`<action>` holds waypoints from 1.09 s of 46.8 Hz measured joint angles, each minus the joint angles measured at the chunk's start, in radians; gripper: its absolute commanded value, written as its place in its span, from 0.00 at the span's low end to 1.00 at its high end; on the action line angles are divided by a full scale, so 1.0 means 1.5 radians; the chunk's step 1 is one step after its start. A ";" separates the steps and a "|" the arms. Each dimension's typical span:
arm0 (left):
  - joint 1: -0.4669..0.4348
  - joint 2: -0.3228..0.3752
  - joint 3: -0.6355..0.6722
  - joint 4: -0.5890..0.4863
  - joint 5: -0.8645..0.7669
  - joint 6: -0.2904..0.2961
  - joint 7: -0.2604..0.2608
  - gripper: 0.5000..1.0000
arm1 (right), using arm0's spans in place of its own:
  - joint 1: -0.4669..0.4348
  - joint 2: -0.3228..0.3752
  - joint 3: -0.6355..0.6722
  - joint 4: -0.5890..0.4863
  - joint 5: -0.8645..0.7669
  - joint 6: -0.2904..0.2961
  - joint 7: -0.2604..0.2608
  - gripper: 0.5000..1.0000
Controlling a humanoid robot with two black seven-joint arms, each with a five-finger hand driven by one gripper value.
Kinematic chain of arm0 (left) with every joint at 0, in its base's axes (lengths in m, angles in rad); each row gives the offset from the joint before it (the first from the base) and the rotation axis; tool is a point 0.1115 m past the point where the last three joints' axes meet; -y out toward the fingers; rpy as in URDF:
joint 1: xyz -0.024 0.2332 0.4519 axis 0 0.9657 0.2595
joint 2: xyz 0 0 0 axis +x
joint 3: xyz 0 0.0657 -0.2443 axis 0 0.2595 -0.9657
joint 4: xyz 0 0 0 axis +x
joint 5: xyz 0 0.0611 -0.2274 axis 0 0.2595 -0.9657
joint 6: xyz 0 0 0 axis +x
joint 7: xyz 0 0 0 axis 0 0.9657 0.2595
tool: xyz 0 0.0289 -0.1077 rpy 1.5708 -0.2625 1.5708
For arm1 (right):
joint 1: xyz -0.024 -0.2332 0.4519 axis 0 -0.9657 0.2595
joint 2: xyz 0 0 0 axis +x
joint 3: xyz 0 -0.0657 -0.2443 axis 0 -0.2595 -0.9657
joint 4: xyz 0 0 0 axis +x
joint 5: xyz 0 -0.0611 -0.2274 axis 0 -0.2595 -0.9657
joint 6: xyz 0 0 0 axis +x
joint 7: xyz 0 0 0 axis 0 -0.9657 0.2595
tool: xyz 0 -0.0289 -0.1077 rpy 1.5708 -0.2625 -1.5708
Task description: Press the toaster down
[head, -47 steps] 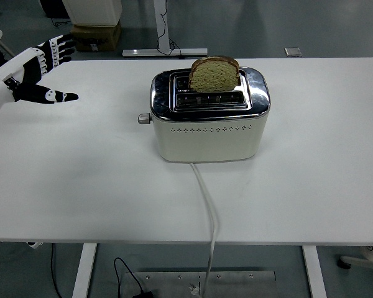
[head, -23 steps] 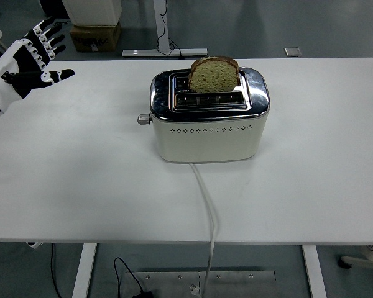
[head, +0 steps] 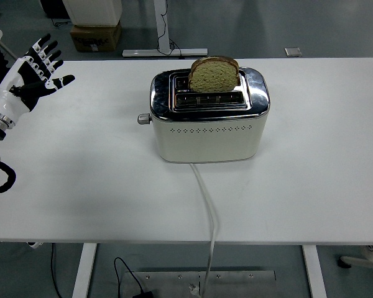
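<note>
Head view shows, at the far left, the left hand (head: 34, 68) up over the table's left edge. Its fingers are spread wide and it holds nothing. It is well apart from the toaster (head: 208, 118), which sits in the middle of the white table (head: 81, 174). On the toaster's left end a small round lever knob (head: 143, 118) sticks out. That is the spot to push. It looks hard and smooth, so a finger could slip off. The toaster looks heavy enough to stay put. A soft slice of bread (head: 214, 74) stands high in the back slot. A white cord (head: 208, 211) runs toward the near edge.
</note>
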 measured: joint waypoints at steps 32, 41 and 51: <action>-0.004 -0.129 -0.006 0.134 -0.211 0.015 0.051 1.00 | 0.000 0.000 0.000 0.000 0.000 0.000 0.000 1.00; -0.004 -0.158 -0.035 0.135 -0.243 0.012 0.050 1.00 | 0.000 0.000 0.000 0.000 0.000 0.000 0.000 1.00; -0.002 -0.194 -0.058 0.148 -0.243 0.013 0.050 1.00 | 0.000 0.000 0.000 0.000 0.000 0.000 0.000 1.00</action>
